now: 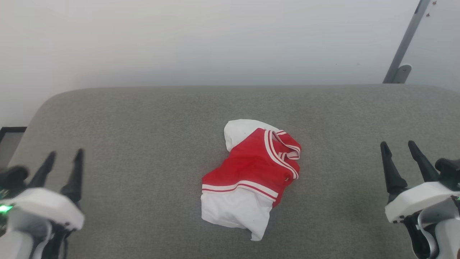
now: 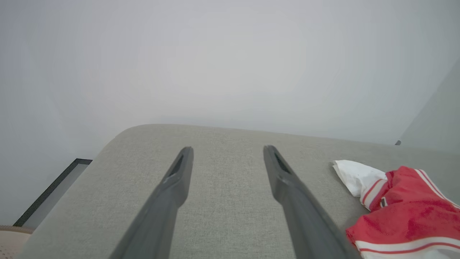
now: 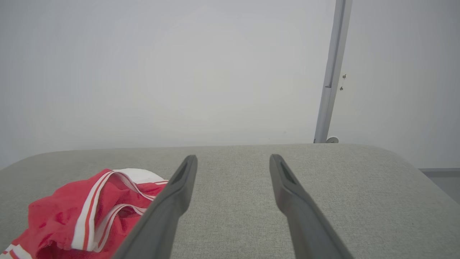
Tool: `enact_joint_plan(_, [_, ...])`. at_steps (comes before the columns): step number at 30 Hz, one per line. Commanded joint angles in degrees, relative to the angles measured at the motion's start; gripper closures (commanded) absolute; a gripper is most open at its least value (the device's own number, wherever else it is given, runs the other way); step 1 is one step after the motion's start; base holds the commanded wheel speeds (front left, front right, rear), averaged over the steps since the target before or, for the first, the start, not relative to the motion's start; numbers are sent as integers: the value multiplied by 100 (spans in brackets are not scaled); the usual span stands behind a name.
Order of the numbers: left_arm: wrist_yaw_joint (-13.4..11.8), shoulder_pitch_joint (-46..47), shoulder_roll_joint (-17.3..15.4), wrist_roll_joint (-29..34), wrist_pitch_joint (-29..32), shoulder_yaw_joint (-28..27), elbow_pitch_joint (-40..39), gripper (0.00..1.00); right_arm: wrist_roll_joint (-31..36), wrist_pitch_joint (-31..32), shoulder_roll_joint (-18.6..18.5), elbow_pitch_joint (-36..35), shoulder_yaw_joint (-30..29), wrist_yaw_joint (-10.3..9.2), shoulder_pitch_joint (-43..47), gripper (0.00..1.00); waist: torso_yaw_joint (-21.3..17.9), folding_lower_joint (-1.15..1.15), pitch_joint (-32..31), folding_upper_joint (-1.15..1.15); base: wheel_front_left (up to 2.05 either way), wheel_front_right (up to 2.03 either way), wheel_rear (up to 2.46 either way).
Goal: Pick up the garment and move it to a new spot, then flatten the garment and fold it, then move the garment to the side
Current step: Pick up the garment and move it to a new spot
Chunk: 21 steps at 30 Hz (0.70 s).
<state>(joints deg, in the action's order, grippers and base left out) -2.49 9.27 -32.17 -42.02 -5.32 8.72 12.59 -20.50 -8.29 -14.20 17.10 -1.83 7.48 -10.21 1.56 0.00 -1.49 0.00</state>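
The garment (image 1: 251,172), red with white sleeves and red-and-white striped trim, lies crumpled in a heap in the middle of the grey cushioned surface (image 1: 143,118). Its number is hidden in the folds. My left gripper (image 1: 65,154) hovers open at the lower left, well apart from the garment, with nothing between its fingers. My right gripper (image 1: 397,144) stands open at the lower right, also apart from it. In the left wrist view the garment (image 2: 402,212) lies right of the open left gripper (image 2: 226,151). In the right wrist view the garment (image 3: 86,212) lies left of the open right gripper (image 3: 233,159).
A pale wall rises behind the cushion's rounded far edge. A grey metal pole (image 1: 406,41) leans at the far right, also in the right wrist view as the pole (image 3: 332,72). A dark frame (image 1: 9,131) sits past the cushion's left edge. Bare grey fabric surrounds the garment.
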Motion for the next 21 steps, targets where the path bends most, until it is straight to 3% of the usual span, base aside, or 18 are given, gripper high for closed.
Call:
enact_joint_plan(1, [26, -156, -26, -28, -170, -92, 62, 0, 42, -2, -9, -21, -20, 3, 83, 0, 35, 0, -9, 0, 0, 0, 0])
enact_joint_plan(10, [301, -674, -7, -118, -845, -428, 370, 0, 63, 2, 40, -130, -116, 3, 206, 0, 153, 0, -14, 0, 0, 0, 0])
enact_joint_plan(21, [490, -820, 84, -55, -967, -668, 366, 0, 70, 48, 1, -223, -139, 3, 272, 0, 179, 0, 13, 0, 0, 0, 0])
